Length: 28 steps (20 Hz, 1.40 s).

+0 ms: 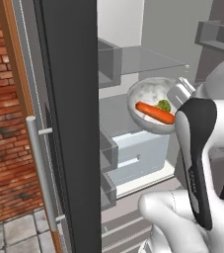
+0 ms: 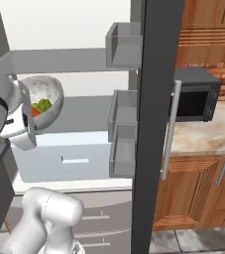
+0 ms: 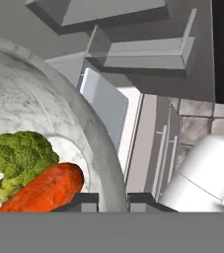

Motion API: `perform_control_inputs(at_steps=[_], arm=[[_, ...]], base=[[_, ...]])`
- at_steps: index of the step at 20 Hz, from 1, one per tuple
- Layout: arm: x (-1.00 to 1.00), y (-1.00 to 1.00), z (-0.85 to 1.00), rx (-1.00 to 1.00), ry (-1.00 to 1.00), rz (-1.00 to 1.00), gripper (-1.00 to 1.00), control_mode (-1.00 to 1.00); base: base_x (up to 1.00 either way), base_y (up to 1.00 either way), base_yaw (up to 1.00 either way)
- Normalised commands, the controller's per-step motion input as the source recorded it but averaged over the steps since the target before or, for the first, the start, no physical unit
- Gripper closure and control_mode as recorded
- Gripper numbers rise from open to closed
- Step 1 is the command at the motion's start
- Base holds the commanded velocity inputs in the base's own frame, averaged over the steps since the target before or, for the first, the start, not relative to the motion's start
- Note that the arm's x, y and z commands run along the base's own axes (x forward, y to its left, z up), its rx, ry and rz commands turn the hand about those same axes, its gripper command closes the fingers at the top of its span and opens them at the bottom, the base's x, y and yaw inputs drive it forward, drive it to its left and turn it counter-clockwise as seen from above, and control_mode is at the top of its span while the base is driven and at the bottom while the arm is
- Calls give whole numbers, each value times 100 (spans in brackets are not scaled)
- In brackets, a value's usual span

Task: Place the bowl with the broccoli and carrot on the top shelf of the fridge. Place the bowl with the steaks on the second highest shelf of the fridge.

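Hand view is showing your gripper (image 3: 112, 198) pinching shut on the bowl (image 3: 44, 99) rim, broccoli (image 3: 19, 158) and carrot (image 3: 47, 190) lying just inside it. You are carrying the bowl into the fridge (image 1: 69, 123); the top shelf (image 1: 148, 59) is sitting above the gripper, so you are needing to lift, then push inward.
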Motion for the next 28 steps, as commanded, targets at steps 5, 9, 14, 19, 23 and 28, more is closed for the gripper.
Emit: perform_control_inputs(at_steps=[5, 9, 14, 19, 23, 28], arm=[[41, 0, 59, 8, -15, -13, 100, -100], [64, -2, 12, 22, -14, -4, 100, -100], [88, 2, 0, 16, -3, 3, 100, -100], [88, 22, 0, -6, -1, -4, 100, -100], [100, 24, 1, -5, 0, -9, 100, -100], [100, 19, 11, -4, 0, -7, 100, -100]], base=[[0, 0, 0], [0, 0, 0], [0, 0, 0], [0, 0, 0], [0, 0, 0], [0, 0, 0]])
